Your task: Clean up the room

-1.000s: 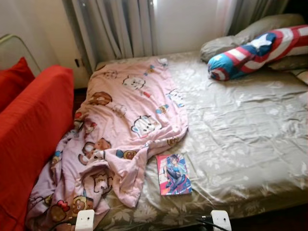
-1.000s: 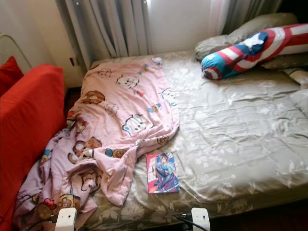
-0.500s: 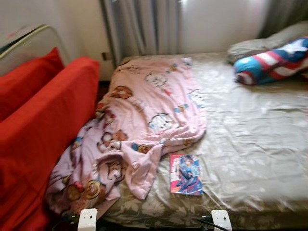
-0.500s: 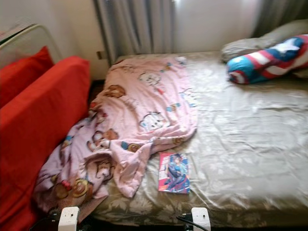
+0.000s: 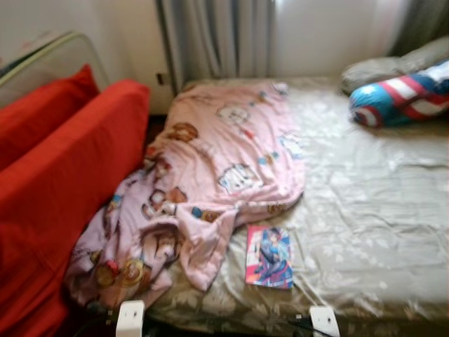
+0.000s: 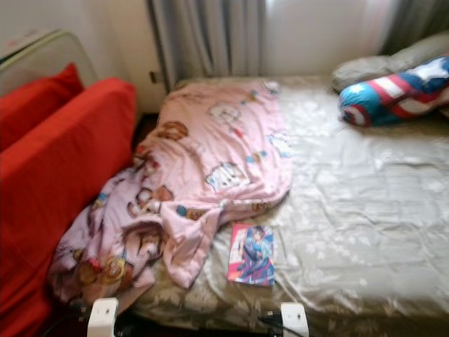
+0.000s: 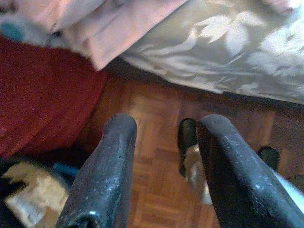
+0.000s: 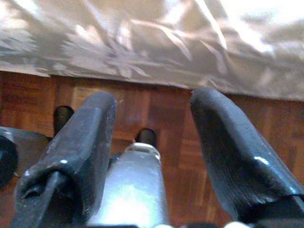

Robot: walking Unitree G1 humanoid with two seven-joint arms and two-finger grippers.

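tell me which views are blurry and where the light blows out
Both eye views are soft with motion blur: the book cover and blanket prints smear. Window light behind the curtains washes out the top right. Left wrist view is sharper on the left gripper fingers; right wrist view shows sheet glare above the right gripper.

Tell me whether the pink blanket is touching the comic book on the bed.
Cannot tell. In the left eye view the pink blanket ends right beside the comic book, but blur hides whether its edge meets the cover.
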